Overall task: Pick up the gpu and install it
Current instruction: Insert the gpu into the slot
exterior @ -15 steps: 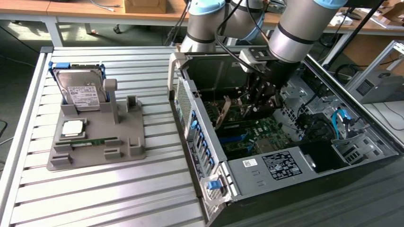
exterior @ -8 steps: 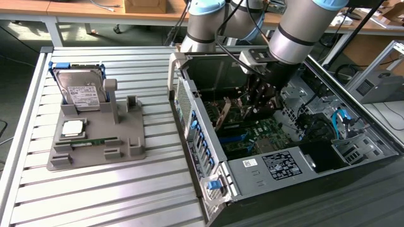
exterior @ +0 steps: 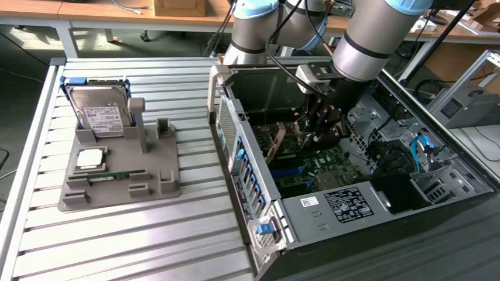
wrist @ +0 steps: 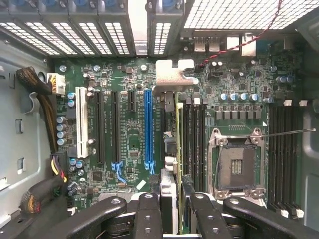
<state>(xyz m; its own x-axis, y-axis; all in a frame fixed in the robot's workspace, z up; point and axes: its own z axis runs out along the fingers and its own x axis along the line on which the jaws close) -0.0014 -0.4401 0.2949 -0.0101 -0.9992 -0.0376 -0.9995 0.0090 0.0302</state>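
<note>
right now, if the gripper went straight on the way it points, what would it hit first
The gripper is shut on the card, so the card's lower edge would meet the green board first, seemingly beside the long blue slot. Depth is unclear, so it may be the slot itself.

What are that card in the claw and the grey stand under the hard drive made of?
Graphics card: dark circuit board, likely fibreglass, seen edge-on; its bracket is bare silvery metal, by the dull sheen. Stand: probably matte grey plastic, given its uniform colour and chunky moulded posts.
</note>
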